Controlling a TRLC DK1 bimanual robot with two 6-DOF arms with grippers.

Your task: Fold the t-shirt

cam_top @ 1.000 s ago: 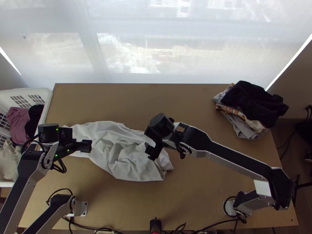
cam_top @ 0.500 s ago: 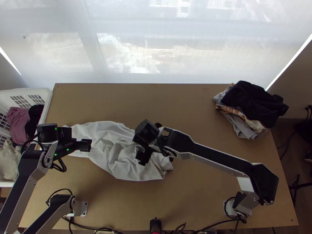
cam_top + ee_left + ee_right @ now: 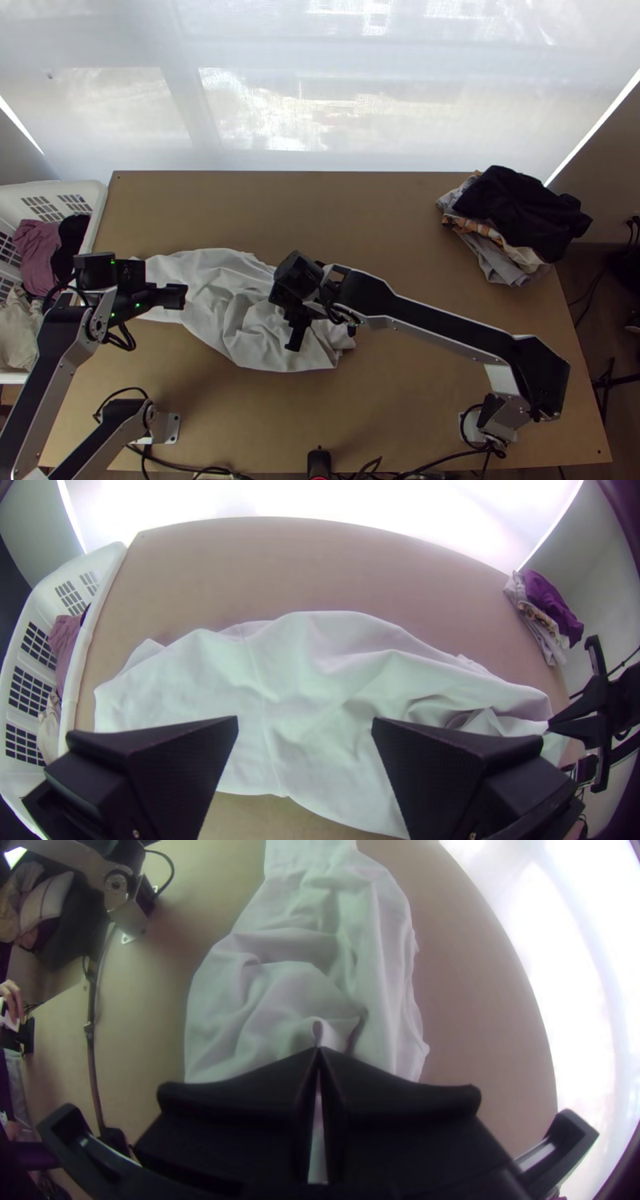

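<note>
Two arms work at a light wooden table (image 3: 400,216), with a pale, backlit screen (image 3: 264,120) beyond its far edge. At the table's left side we see a white basket (image 3: 101,196) containing clothes, cut off by the top view's border; near the far right corner lies a garment pile (image 3: 520,216), dark cloth uppermost. The white t-shirt (image 3: 216,280) lies rumpled left of the table's middle, unevenly spread. The right gripper (image 3: 295,334) covers part of it from above, its fingers closed on a small pinch of the cloth. The left gripper (image 3: 179,297) is at the shirt's left end, its fingers wide apart with nothing between them; we cannot tell its height above the cloth. Sleeves and collar we cannot make out among the creases. Toward the far edge we note a broad strip of wood, and another between shirt and pile.
</note>
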